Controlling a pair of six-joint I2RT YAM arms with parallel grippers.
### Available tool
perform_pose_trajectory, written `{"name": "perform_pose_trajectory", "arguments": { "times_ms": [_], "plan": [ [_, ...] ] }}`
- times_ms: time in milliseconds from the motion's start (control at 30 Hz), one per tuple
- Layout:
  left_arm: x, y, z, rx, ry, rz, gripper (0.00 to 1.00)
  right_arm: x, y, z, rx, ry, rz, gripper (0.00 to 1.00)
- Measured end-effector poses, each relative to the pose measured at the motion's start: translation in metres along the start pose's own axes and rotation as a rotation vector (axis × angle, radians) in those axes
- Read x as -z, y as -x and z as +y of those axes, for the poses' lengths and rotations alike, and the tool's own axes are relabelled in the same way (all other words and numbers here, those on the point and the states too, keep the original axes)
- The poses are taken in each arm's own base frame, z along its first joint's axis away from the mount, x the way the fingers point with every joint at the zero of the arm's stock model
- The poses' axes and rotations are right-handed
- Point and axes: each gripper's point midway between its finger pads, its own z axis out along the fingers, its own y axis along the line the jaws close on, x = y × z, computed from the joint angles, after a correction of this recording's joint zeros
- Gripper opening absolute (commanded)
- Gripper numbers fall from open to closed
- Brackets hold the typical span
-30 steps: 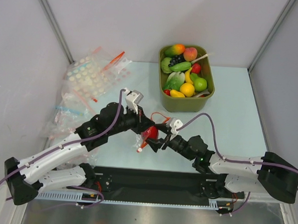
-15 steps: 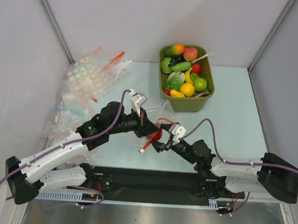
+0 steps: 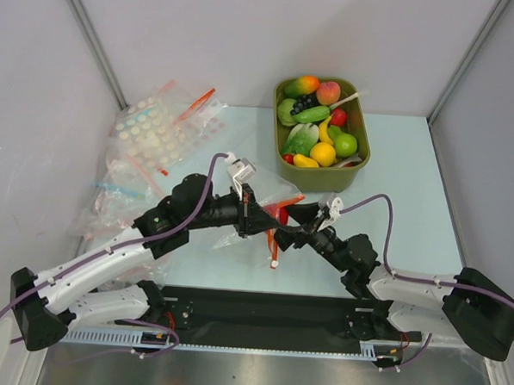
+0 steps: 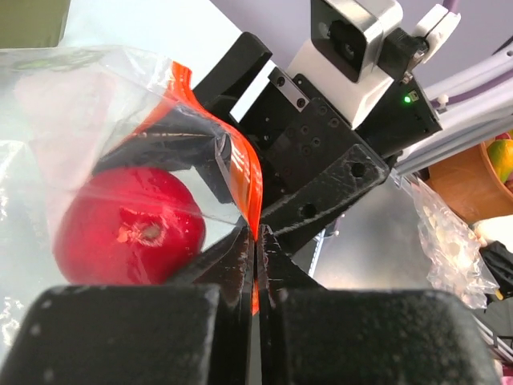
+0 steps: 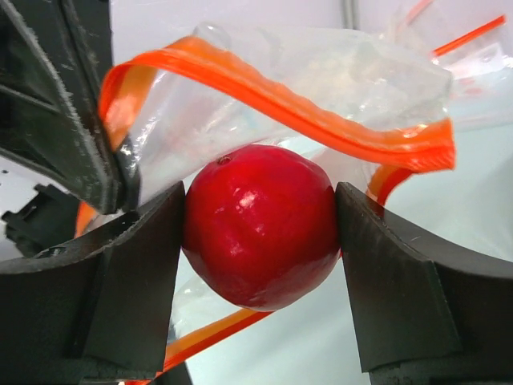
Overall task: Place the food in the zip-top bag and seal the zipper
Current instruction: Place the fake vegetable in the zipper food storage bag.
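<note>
The zip-top bag [image 3: 237, 235] is clear and hangs from my left gripper [image 3: 257, 215], which is shut on its red-orange zipper [image 4: 250, 192]. One end of the strip dangles down [image 3: 272, 245]. My right gripper [image 3: 284, 223] is shut on a glossy red toy fruit [image 5: 260, 224] and holds it in the bag's open mouth. In the right wrist view one zipper strip [image 5: 280, 104] arches over the fruit and the other runs below it. In the left wrist view the fruit [image 4: 128, 228] shows through the plastic.
An olive-green tub [image 3: 360, 159] with several toy fruits and vegetables stands at the back, right of centre. A pile of other clear bags [image 3: 152, 140] lies at the left. Grey walls close in the back and both sides.
My right gripper has carried the red fruit right and away from me, into the bag's mouth. My left gripper has shifted right with the zipper, and the strip's loose end now hangs down.
</note>
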Motion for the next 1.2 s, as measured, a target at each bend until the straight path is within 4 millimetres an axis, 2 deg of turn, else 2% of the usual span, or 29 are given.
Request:
{"name": "perform_pose_trajectory", "arguments": {
  "times_ms": [100,200,333,433,633,867,1067,1133,1200],
  "plan": [
    [-0.003,-0.001,0.003,0.001,0.006,-0.001,0.0,0.0,-0.001,0.006,-0.06,0.025,0.008,0.21],
    [-0.003,0.0,0.004,0.0,0.008,-0.005,0.0,0.001,-0.002,0.019,-0.047,0.08,0.012,0.2],
    [-0.003,-0.001,0.003,0.0,0.002,-0.001,0.0,0.002,-0.016,0.061,0.111,0.199,0.052,0.2],
    [-0.003,-0.002,0.002,0.002,-0.005,0.003,0.0,0.0,-0.019,0.075,0.211,0.226,0.05,0.22],
    [-0.004,-0.002,0.002,0.002,-0.005,0.001,0.0,-0.003,-0.015,0.04,0.221,0.078,0.016,0.22],
    [-0.004,-0.002,0.004,0.004,-0.009,-0.013,0.0,-0.007,-0.01,-0.001,0.017,-0.012,0.034,0.2],
    [-0.005,0.004,0.001,-0.007,-0.023,-0.038,0.0,-0.013,-0.02,-0.003,-0.16,0.026,0.095,0.24],
    [-0.005,0.001,0.001,-0.004,-0.029,-0.028,0.0,-0.014,-0.024,-0.001,-0.197,0.039,0.112,0.29],
    [-0.006,-0.001,0.001,0.004,-0.034,-0.02,0.0,-0.013,-0.028,0.002,-0.223,0.053,0.126,0.38]
  ]
}}
